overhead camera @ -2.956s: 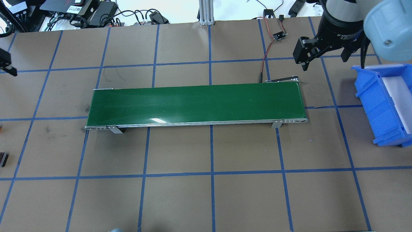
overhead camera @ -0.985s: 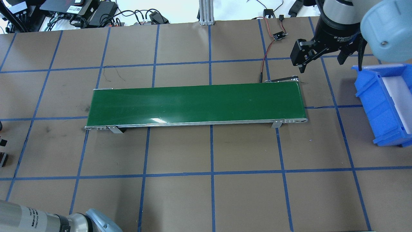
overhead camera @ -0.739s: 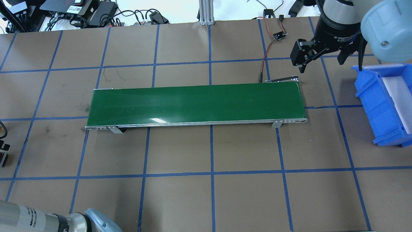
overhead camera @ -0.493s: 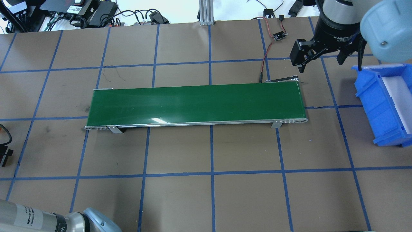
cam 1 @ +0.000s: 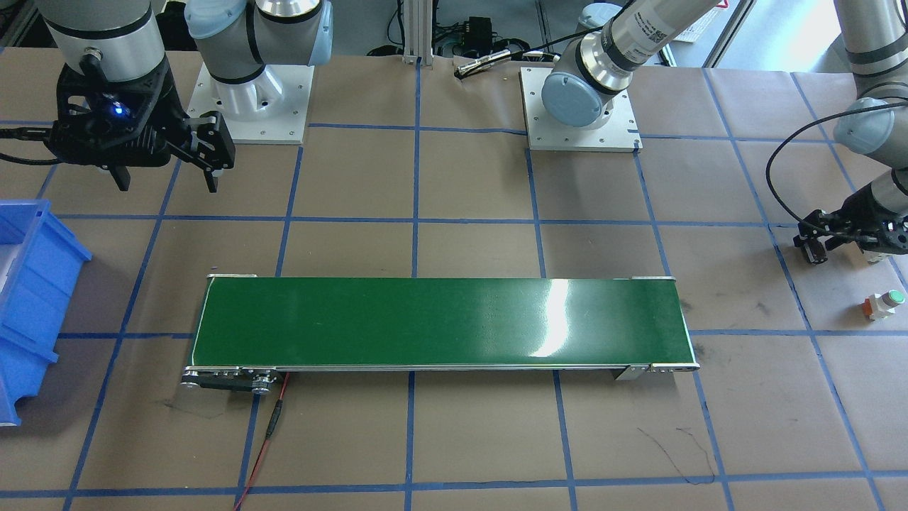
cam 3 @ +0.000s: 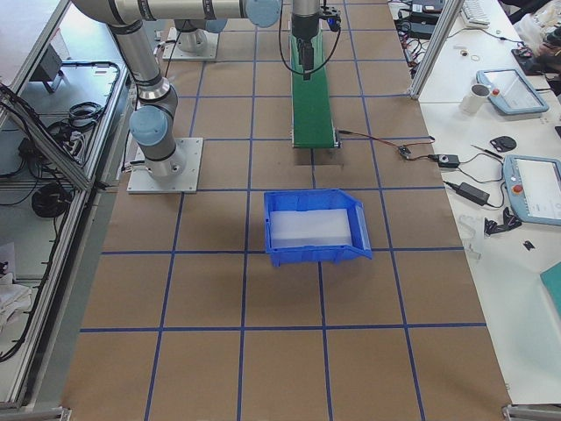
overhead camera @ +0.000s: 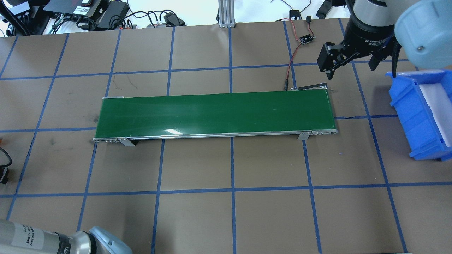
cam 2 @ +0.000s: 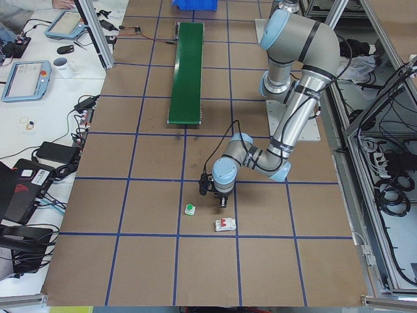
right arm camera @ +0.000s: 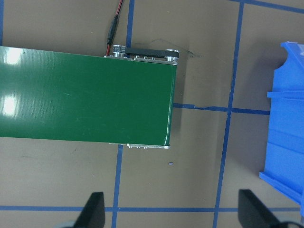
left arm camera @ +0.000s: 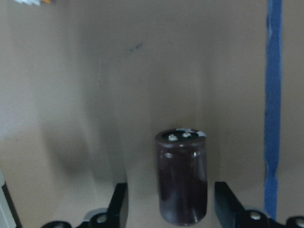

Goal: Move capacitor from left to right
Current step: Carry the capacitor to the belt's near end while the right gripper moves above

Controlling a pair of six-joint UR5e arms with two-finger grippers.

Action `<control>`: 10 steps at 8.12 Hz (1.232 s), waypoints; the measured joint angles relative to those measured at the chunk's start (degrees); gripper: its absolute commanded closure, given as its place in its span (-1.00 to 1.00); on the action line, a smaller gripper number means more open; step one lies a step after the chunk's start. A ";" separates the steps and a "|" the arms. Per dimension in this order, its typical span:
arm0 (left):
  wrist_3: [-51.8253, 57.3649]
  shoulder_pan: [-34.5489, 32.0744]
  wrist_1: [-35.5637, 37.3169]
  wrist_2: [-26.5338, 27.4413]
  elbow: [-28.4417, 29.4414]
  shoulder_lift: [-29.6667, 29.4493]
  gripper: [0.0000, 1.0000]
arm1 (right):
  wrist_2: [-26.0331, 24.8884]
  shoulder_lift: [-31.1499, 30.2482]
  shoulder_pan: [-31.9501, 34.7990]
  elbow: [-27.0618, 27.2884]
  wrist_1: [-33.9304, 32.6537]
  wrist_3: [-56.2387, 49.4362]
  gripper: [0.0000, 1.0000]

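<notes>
Table (overhead camera: 197, 218), left end: left jaws, farther down the overhead view's edge than 3 s ago, stand released either side of the capacitor (left arm camera: 182, 178), not touching. Right jaws released near blue bin (overhead camera: 420, 113).

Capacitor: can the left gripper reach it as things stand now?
Probably yes. In the left wrist view the capacitor sits between the open fingers of the left gripper, with a gap on each side and nothing in between.
</notes>
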 measured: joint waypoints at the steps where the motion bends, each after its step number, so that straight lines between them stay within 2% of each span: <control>1: 0.03 0.12 -0.02 0.57 -0.04 -0.02 0.22 | 0.14 0.01 0.00 -0.05 -1.17 -0.01 -1.00; 2: 0.04 0.15 -0.08 0.55 -0.10 -0.05 0.53 | 1.08 0.12 -0.01 -0.04 -2.86 0.29 -1.00; 3: -0.02 0.14 -0.16 0.48 -0.12 0.08 1.00 | 3.11 0.70 -0.04 0.01 -4.03 0.57 -1.00; 5: -0.10 -0.03 -0.69 0.70 -0.15 1.05 1.00 | 9.10 3.91 -0.10 0.06 -6.14 1.00 -1.00; 7: -0.28 -0.42 -4.29 0.85 -0.11 3.79 1.00 | 12.17 8.03 -0.12 0.12 -8.10 2.01 -1.00; 10: -3.52 -4.31 -12.11 0.71 0.16 14.15 1.00 | 13.44 12.91 -0.13 0.39 -10.84 5.82 -1.00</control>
